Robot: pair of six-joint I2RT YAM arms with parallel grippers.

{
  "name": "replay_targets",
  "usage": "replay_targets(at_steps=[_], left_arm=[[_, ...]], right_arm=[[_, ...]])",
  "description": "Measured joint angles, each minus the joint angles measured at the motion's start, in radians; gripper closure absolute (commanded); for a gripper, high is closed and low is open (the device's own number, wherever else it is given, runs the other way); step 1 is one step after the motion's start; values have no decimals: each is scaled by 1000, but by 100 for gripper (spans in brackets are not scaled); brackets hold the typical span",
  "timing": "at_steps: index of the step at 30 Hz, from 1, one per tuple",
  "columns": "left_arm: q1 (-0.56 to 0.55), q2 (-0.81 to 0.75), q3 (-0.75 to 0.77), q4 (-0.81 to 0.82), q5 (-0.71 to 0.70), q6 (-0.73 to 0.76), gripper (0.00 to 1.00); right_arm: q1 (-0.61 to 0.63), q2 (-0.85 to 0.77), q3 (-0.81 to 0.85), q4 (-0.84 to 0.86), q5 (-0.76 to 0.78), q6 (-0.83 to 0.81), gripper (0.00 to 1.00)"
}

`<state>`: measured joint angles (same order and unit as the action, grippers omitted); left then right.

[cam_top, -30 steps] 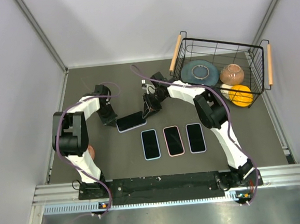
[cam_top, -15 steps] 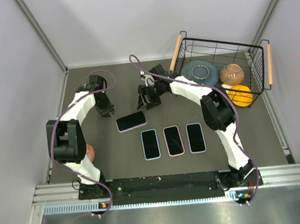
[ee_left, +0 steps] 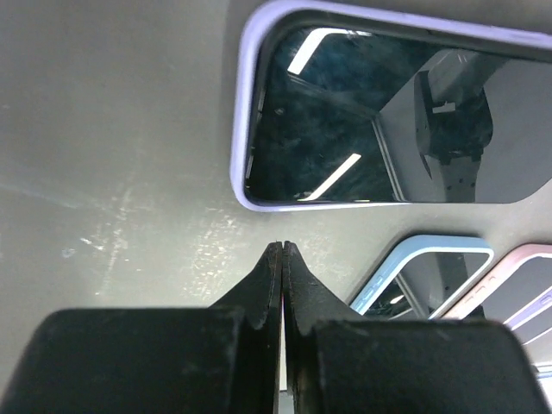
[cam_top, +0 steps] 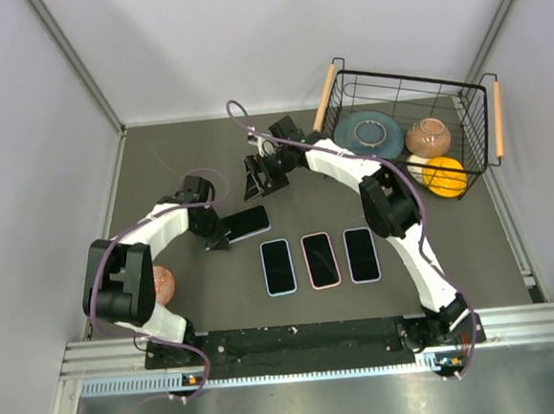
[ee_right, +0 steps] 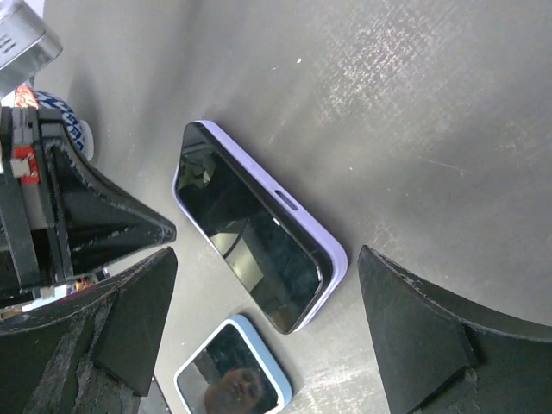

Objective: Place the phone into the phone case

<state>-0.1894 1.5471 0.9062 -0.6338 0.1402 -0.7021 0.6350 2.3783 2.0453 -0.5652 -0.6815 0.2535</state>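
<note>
The phone (cam_top: 247,222) lies screen up inside a lavender phone case (ee_right: 332,259), angled on the dark table left of centre. Its black glass (ee_left: 379,129) sits within the case rim (ee_left: 243,147). My left gripper (cam_top: 218,240) is shut and empty, tips together (ee_left: 283,246) on the table just off the case's near-left edge. My right gripper (cam_top: 254,182) hovers behind the phone, open wide. In its wrist view the phone (ee_right: 250,228) lies between its spread fingers (ee_right: 129,302), untouched.
Three cased phones lie in a row in front: blue (cam_top: 278,265), pink (cam_top: 320,259), purple (cam_top: 362,254). A wire basket (cam_top: 397,81) at the back right holds a plate (cam_top: 368,133), a bowl (cam_top: 428,138) and an orange (cam_top: 444,175). A brown ball (cam_top: 163,284) sits by the left arm.
My left gripper swung away and came back to the phone's near-left corner, shut. My right gripper opened wide and drew back from the phone's far end. The phone shifted slightly.
</note>
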Motion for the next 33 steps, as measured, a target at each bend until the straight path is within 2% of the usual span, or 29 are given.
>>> replay_targets(at_steps=[8,15,22,27,32,33], left_arm=[[-40,48,-7,61,-57,-52,100],[-43,163,114,-53,-91,-67,100],[-19,272,257,-152,-137,-58,100],[62,328,353,-100,-206,-34,100],[97,323,357,-60,-246,-13,99],[96,319,351,-56,-245,-9,95]], right_arm=[[11,75,31,6,-21,2,17],[19,83,6,26,-43,25,20],[18,-10,-183,116,-63,80,27],[21,-101,-371,221,-87,172,28],[29,-108,-391,267,-77,230,27],[30,-108,-391,275,-68,238,26]])
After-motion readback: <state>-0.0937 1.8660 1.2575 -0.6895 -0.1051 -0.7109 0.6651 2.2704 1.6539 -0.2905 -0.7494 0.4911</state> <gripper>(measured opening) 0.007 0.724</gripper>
